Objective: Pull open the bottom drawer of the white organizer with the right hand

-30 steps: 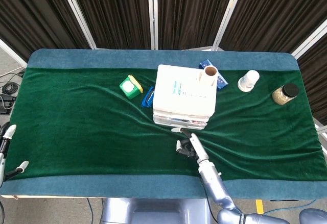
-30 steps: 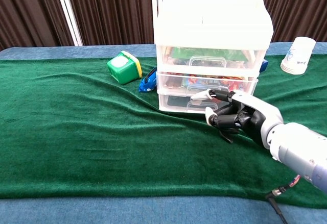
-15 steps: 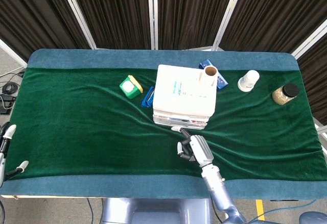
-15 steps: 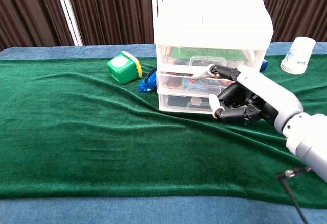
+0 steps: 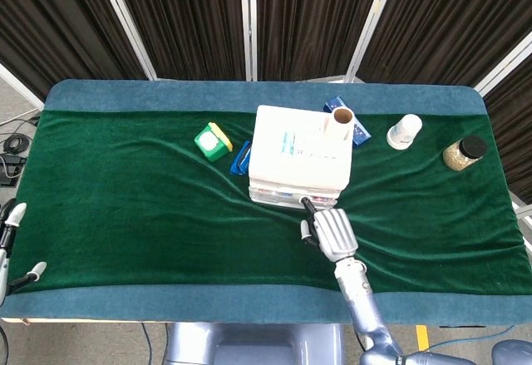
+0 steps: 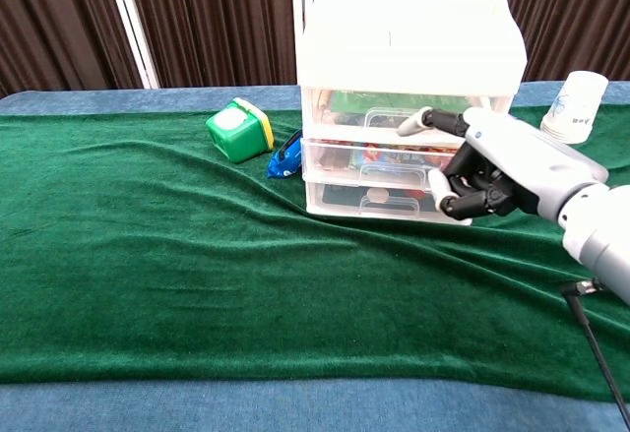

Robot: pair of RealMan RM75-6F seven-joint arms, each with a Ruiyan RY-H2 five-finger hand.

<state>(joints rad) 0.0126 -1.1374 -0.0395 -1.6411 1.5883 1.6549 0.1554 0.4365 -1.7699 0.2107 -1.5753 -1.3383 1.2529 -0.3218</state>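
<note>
The white organizer [image 5: 299, 155] [image 6: 409, 53] stands mid-table with three clear drawers, all pushed in. Its bottom drawer [image 6: 366, 199] shows a small round item through the middle of its front. My right hand [image 6: 489, 168] [image 5: 329, 230] hovers at the right end of the organizer's front, across the middle and bottom drawers. Its fingers [image 6: 448, 194] are curled in with the tips close to the bottom drawer's right corner, the thumb sticks out toward the middle drawer, and nothing is in its grasp. Only spread fingertips of my left hand [image 5: 12, 232] show at the table's near left edge.
A green box [image 5: 213, 140] [image 6: 239, 129] and a blue item [image 5: 241, 157] [image 6: 286, 154] lie left of the organizer. A brown tube [image 5: 342, 120] stands on its top right. A white cup [image 5: 404, 130] [image 6: 574, 107] and a jar [image 5: 464, 153] stand at the right.
My right hand has shifted right, from in front of the bottom drawer's middle to the organizer's right front corner. The drawers have not moved.
</note>
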